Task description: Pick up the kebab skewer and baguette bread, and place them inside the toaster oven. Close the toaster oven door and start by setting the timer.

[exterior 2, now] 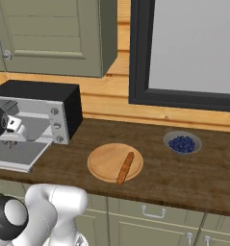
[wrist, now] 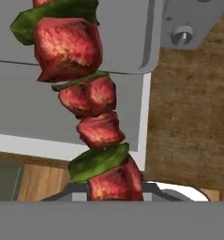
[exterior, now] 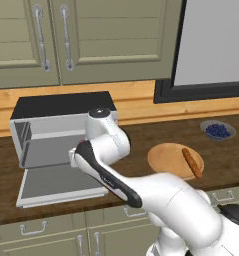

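The skewer [wrist: 87, 110] hangs right in front of the hand camera, red meat chunks with green pepper pieces between them, running up from the bottom of that view. Its lowest chunk sits down at the gripper [wrist: 114, 190], so the fingers look pinched on the skewer's end, though the tips themselves are mostly hidden behind the meat. Behind the skewer lies the grey door [wrist: 62, 122] of the oven [wrist: 132, 37], folded down flat, with one knob [wrist: 181, 35] of the right panel showing above the brown counter [wrist: 188, 131].

From the left base view the oven [exterior: 61, 107] stands open on the counter [exterior: 141, 135], its black top above a bare grey cavity, the door [exterior: 56, 185] dropped forward toward the counter's front edge. The white arm [exterior: 106, 165] bends over the door's right part and hides the hand there. In the right base view the hand [exterior 2: 6, 124] sits at the oven mouth, over the door [exterior 2: 18, 156].

The baguette [exterior: 192, 163] lies slanted on the round wooden plate [exterior: 163, 157], to the right of the oven and well apart from it; its lower end reaches the plate's rim. Farther right, toward the wall, stands a small bowl [exterior: 217, 130] of blueberries. Green cabinets [exterior: 91, 35] hang above the oven, and a dark-framed window [exterior: 211, 45] fills the wall at the right.
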Tool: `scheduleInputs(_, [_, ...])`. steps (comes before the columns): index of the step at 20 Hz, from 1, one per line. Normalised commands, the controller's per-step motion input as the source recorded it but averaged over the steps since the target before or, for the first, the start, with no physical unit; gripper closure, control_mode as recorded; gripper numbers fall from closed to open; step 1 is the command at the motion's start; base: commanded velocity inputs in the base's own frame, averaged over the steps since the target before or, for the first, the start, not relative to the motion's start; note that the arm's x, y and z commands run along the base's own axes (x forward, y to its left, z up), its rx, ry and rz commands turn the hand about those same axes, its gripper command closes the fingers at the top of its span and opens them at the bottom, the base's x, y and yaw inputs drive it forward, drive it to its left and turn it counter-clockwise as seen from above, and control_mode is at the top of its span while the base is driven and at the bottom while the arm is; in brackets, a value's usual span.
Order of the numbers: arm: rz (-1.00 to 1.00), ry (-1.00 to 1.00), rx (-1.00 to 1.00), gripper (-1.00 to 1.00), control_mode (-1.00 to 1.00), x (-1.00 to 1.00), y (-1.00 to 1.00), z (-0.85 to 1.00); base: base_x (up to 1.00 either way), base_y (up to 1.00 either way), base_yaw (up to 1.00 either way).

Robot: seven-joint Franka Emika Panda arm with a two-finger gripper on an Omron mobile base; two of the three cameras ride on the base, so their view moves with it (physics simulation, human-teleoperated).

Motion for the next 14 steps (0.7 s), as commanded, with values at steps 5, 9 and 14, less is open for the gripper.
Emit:
scheduleInputs(5, [-0.02,-0.08,0.00,1.00,-1.00,0.21,1.00,0.30,0.00,0.00,0.00])
scheduleInputs(9, [-0.10,-0.02,0.01,1.00,-1.00,0.20,1.00,0.02,0.00,0.00,0.00])
scheduleInputs(14, [-0.18,0.00,0.07,1.00,-1.00,0.10,0.72,0.00,0.00,0.00,0.00])
